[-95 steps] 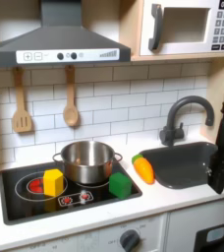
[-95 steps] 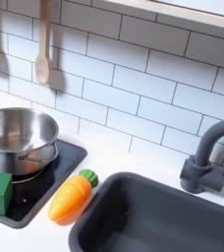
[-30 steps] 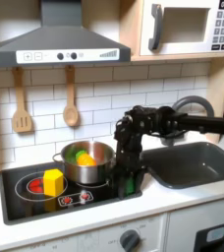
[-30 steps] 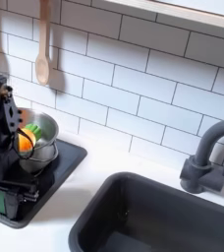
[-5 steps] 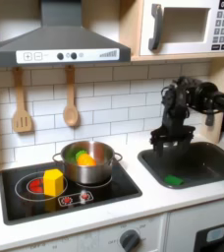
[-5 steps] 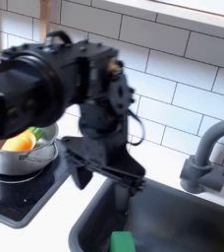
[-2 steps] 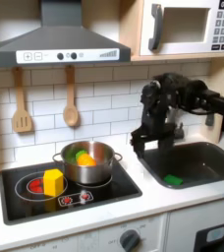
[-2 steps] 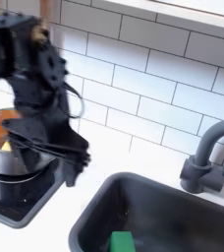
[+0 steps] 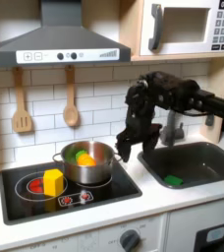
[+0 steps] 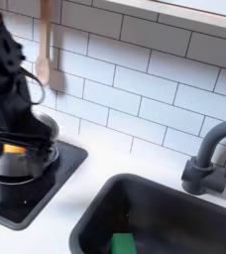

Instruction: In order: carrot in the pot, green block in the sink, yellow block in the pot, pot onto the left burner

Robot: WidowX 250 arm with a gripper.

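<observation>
The steel pot point(image 9: 88, 163) stands on the right part of the black stove point(image 9: 75, 198), with the orange carrot point(image 9: 84, 157) inside it. The yellow block point(image 9: 53, 181) sits on the left burner point(image 9: 28, 185). The green block point(image 9: 174, 180) lies on the floor of the grey sink point(image 9: 204, 157), also seen near the front of the sink point(image 10: 189, 208) as the green block point(image 10: 122, 243). My gripper point(image 9: 131, 151) hangs open and empty just right of the pot's rim. In the second exterior view the blurred arm point(image 10: 10, 84) covers much of the pot point(image 10: 24, 162) and the carrot point(image 10: 12, 149).
A dark curved faucet point(image 10: 210, 159) stands behind the sink. A wooden spatula point(image 9: 22, 106) and spoon point(image 9: 71, 98) hang on the tiled wall under the range hood point(image 9: 57, 44). A microwave point(image 9: 189, 27) sits at the upper right. A white counter strip point(image 10: 90, 189) separates stove and sink.
The arm has swung from above the sink leftward to the pot's right side, empty. The green block has moved from the stove into the sink, and the carrot from the counter into the pot; pot and yellow block have not moved.
</observation>
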